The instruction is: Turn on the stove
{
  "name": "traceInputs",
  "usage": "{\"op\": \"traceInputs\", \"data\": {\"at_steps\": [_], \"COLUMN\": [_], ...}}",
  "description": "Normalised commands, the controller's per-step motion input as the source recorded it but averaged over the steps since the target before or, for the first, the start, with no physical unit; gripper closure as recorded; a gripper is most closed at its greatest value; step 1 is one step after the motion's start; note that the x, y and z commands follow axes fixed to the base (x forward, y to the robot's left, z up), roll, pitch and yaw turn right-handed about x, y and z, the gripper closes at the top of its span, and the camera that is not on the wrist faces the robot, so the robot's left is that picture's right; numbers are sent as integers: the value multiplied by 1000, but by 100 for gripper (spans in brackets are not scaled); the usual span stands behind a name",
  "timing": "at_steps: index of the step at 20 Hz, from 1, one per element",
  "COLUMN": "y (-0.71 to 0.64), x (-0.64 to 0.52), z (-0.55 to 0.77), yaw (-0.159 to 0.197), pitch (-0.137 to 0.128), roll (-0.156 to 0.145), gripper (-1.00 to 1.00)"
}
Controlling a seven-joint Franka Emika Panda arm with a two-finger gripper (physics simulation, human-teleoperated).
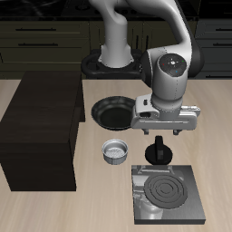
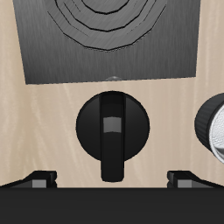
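Note:
The stove (image 1: 166, 192) is a flat dark-grey slab near the table's front edge, and its spiral coil burner (image 1: 167, 189) is grey, not glowing. A black round knob with a raised bar (image 1: 159, 150) stands on the table at the slab's back edge. My gripper (image 1: 160, 136) hangs just above this knob. In the wrist view the knob (image 2: 112, 131) sits between my spread fingertips (image 2: 39, 179), beside the slab (image 2: 114, 35). The gripper (image 2: 112, 179) is open and holds nothing.
A round black frying pan (image 1: 113, 111) lies farther back. A small grey bowl (image 1: 116, 151) sits beside the knob and also shows in the wrist view (image 2: 214, 131). A large dark-brown cabinet (image 1: 41, 127) stands to the left of the bowl.

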Motion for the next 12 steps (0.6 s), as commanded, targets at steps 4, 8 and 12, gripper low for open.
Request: {"op": "traceInputs", "data": {"at_steps": [4,8,12], "y": [-156,27,44], "x": [-47,13,-31], "z": [-273,-218,-214], "yaw": [-16,2,-29], "pitch": [-13,7,32], "roll": [-6,8,9], "gripper": [-100,-100,-100]}}
